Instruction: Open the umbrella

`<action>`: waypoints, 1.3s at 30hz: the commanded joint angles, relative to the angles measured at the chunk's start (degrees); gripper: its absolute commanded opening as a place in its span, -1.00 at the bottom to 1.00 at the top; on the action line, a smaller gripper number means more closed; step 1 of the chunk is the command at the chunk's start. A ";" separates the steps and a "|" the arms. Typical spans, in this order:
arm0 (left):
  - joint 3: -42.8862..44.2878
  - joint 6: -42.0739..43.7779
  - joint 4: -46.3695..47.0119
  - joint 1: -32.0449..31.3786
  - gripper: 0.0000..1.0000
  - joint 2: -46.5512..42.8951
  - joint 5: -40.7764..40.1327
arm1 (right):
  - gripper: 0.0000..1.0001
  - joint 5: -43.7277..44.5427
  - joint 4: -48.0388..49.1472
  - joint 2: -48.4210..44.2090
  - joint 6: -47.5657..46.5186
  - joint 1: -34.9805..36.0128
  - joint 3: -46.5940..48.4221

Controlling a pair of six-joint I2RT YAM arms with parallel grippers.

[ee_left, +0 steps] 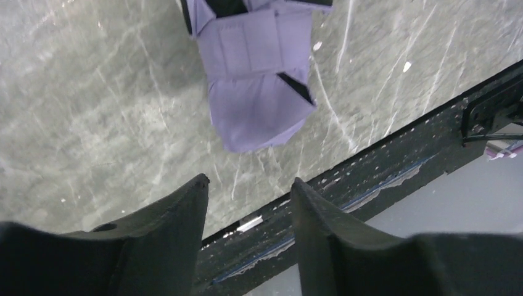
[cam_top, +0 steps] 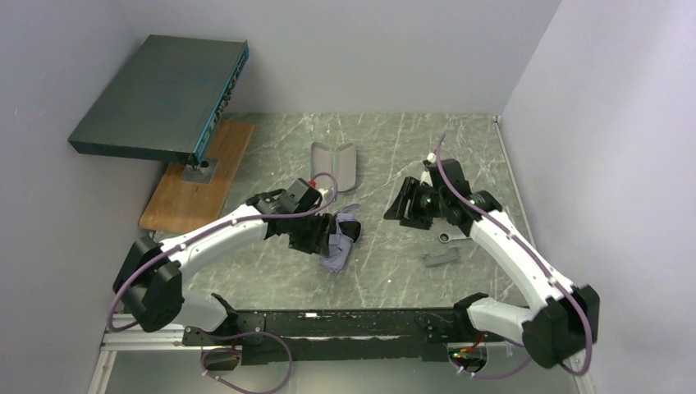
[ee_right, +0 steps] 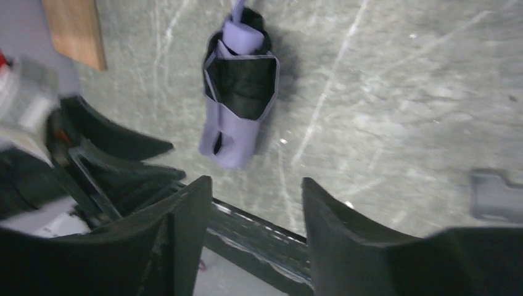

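The umbrella [cam_top: 340, 246] lies folded on the marble table, a short lavender bundle with black folds showing. In the left wrist view the umbrella [ee_left: 259, 92] rests beyond the fingertips, and my left gripper [ee_left: 248, 182] is open with only table and rail between its fingers. From above, my left gripper [cam_top: 316, 234] sits right beside the bundle's left side. My right gripper [cam_top: 408, 209] hovers to the right of it, apart. The right wrist view has the umbrella [ee_right: 237, 111] ahead and my right gripper [ee_right: 256, 182] open and empty.
A grey flat pouch [cam_top: 334, 164] lies behind the umbrella. A small grey piece [cam_top: 443, 257] lies near the right arm. A dark teal box [cam_top: 160, 98] stands on a wooden board [cam_top: 197, 180] at the back left. Walls close in on both sides.
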 commanded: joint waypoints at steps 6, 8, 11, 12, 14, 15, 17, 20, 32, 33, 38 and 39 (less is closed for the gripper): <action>-5.37 -4.32 4.47 -1.23 -0.51 -8.17 0.66 | -0.53 -7.07 15.45 19.28 4.37 3.66 11.10; -5.72 -4.02 5.12 -1.78 -0.54 -8.83 1.64 | -0.58 -7.95 15.94 24.08 3.16 5.48 14.33; -6.73 -3.05 7.06 -1.89 -0.59 -8.69 4.85 | -0.62 -10.25 16.10 32.13 1.94 7.50 19.91; -7.07 -2.85 7.99 -1.89 -0.57 -8.29 6.08 | -0.63 -10.96 15.78 34.98 1.46 8.00 22.04; -7.13 -3.27 9.38 -1.97 -0.53 -6.42 7.63 | -0.65 -12.76 15.19 41.47 0.89 8.63 25.89; -6.99 -3.31 9.97 -1.99 -0.53 -5.56 8.47 | -0.65 -13.64 15.26 42.99 1.05 8.83 27.46; -6.77 -3.67 11.72 -2.17 -0.52 -3.61 10.01 | -0.66 -15.10 16.07 47.43 1.79 9.38 29.08; -6.63 -4.77 13.65 -2.54 -0.51 -1.31 12.09 | -0.67 -15.15 15.78 51.41 0.41 10.81 31.29; -5.59 -6.58 13.47 -3.06 -0.50 7.51 7.63 | -0.71 -12.24 13.69 50.27 -3.67 8.23 20.55; -5.66 -6.51 12.49 -3.10 -0.50 7.81 6.14 | -0.71 -12.02 13.11 49.31 -4.50 7.73 19.18; -3.77 -5.18 8.13 -2.97 -0.53 9.76 -0.80 | -0.71 -10.99 8.99 43.90 -7.87 5.90 12.43; -3.13 -4.67 7.58 -2.88 -0.52 10.04 -1.57 | -0.71 -10.89 8.44 41.92 -8.25 5.89 10.82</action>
